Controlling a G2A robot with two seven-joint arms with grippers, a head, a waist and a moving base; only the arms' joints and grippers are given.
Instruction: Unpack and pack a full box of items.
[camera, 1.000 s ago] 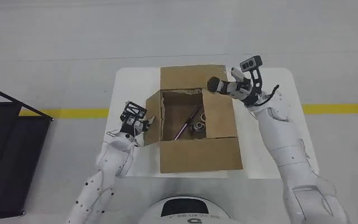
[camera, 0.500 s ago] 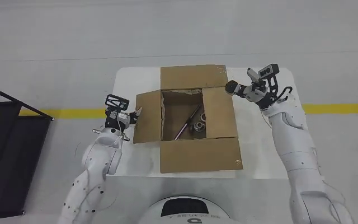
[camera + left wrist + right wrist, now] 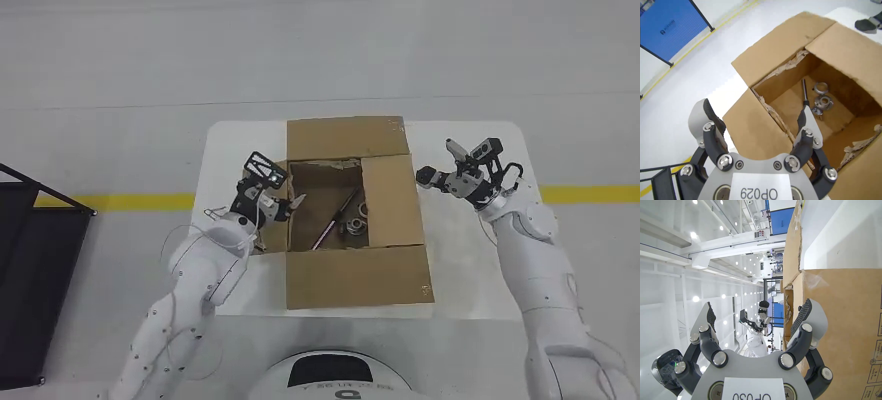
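Observation:
An open cardboard box (image 3: pixel 395 205) stands mid-table with its flaps spread. On its floor lie a slim rod-like tool (image 3: pixel 335 220) and small metal rings (image 3: pixel 355 226); the left wrist view shows the tool (image 3: pixel 804 91) and rings (image 3: pixel 822 101) too. My left gripper (image 3: pixel 283 205) hangs open over the box's left flap (image 3: pixel 753 128), one finger over the opening and one outside. My right gripper (image 3: pixel 436 168) is open and holds nothing, just off the box's right side; the box wall (image 3: pixel 844 313) is beside one finger.
The white table (image 3: pixel 235 150) has bare strips left and right of the box. A black frame (image 3: pixel 30 250) stands on the floor at the left, and a yellow floor line (image 3: pixel 130 201) runs past the table.
My left gripper swung out to the left, then came back right over the box's left flap. The right gripper drew away from the box to the right and slightly nearer.

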